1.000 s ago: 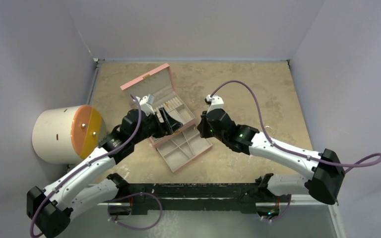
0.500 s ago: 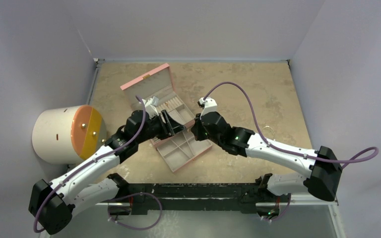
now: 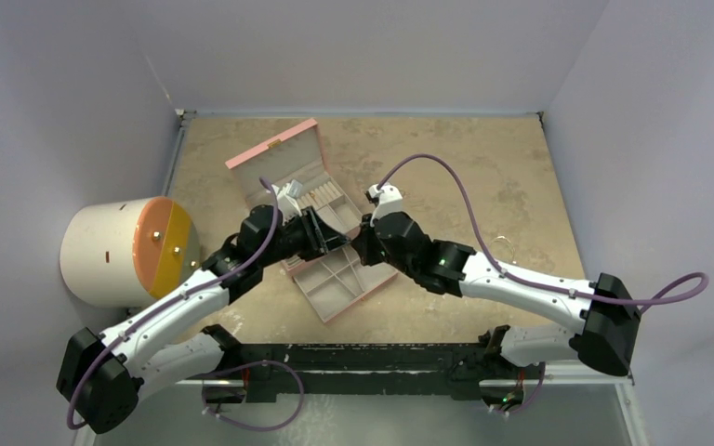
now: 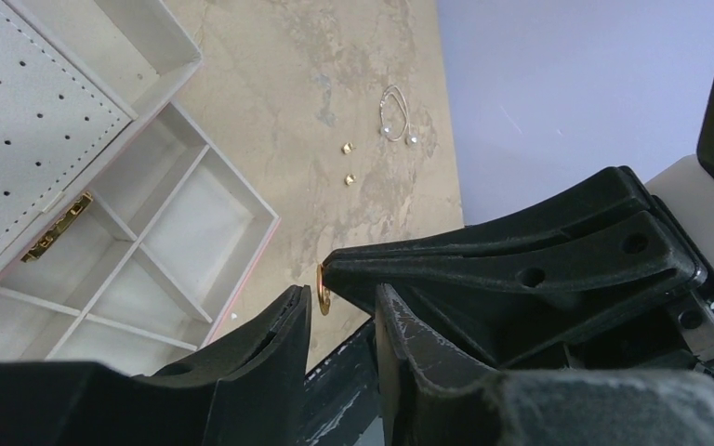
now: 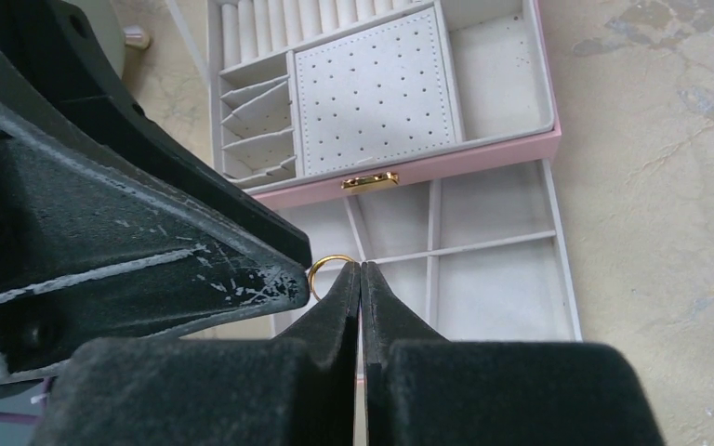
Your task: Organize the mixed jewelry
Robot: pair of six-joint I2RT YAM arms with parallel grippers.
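Right gripper (image 5: 361, 268): jaws pressed together, pinching a gold ring (image 5: 330, 274) at the very tips. The ring stands on edge, and most of its loop sticks out to one side of the closed tips.

Left gripper (image 4: 339, 295): jaws spread, with a clear gap between them. They hold nothing.

The two grippers meet tip to tip over the pink box (image 5: 483, 156). In the left wrist view, the right gripper's closed tips point into the mouth of the left gripper's gap. The ring hangs just at that opening, nearer the left-hand finger. In the right wrist view, one left finger (image 5: 149, 251) ends just beside the ring. I cannot tell whether it touches.

Ring position relative to the box: seen against the pulled-out drawer (image 5: 565, 269), close to the drawer's dividers and just below the gold clasp. It is held in the air, not lying in a compartment. Its height above the drawer cannot be judged.

Other pieces on the table (image 4: 270, 102), well apart from both grippers:
- Two gold studs (image 4: 346, 147) lie near each other.
- A wire hoop (image 4: 395, 116) with two small pale beads lies just beyond them.

The box lid is open. The drawer compartments in view hold no jewelry.
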